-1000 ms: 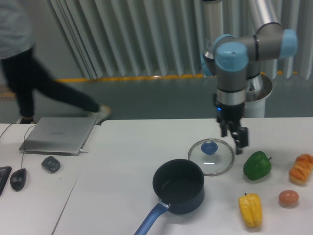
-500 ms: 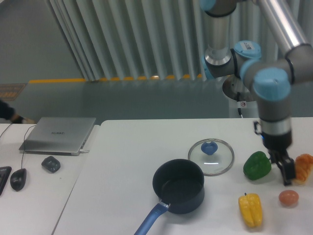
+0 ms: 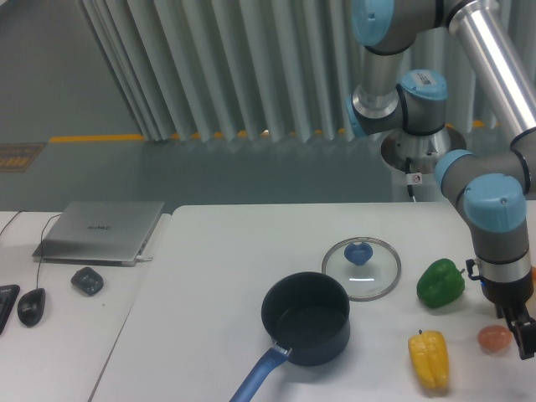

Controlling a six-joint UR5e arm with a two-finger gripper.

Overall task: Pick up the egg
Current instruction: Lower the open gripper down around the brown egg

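Note:
The egg, a small salmon-pink oval, lies on the white table near the right edge. My gripper has come down right beside it, at table height. One dark finger stands just right of the egg, and the jaws look open with nothing held. The rest of the gripper is partly cut off by the frame edge. I cannot tell whether the egg lies between the fingers or only next to them.
A green pepper sits up-left of the egg and a yellow pepper to its left. A glass lid and a dark blue pot stand mid-table. A laptop and two mice lie far left.
The arm swung from above the glass lid to the right, past the green pepper, and dropped down beside the egg. The person walking at the left has left the view.

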